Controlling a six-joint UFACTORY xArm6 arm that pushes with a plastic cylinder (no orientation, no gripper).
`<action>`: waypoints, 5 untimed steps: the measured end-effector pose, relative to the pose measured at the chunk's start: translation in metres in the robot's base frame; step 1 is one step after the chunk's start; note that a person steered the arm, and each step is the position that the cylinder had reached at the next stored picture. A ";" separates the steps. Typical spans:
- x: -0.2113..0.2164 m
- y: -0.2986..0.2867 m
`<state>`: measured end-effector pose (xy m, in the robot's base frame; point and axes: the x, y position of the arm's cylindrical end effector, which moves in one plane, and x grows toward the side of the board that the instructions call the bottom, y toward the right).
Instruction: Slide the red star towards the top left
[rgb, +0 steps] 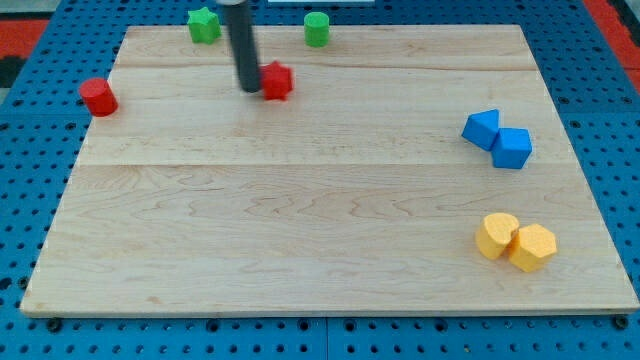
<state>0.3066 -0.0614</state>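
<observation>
The red star (277, 80) lies on the wooden board (330, 200) near the view's top, left of centre. My tip (249, 88) stands right against the star's left side, touching or almost touching it. The dark rod rises from there out of the view's top. A red cylinder (98, 96) sits at the board's left edge, well left of my tip.
A green star (204, 24) and a green cylinder (317, 28) sit at the board's top edge. Two blue blocks (497, 138) touch each other at the right. Two yellow blocks (514, 242) touch at the lower right. Blue pegboard surrounds the board.
</observation>
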 end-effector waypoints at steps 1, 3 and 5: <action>0.034 0.013; -0.010 0.084; -0.024 0.003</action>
<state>0.2828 -0.0579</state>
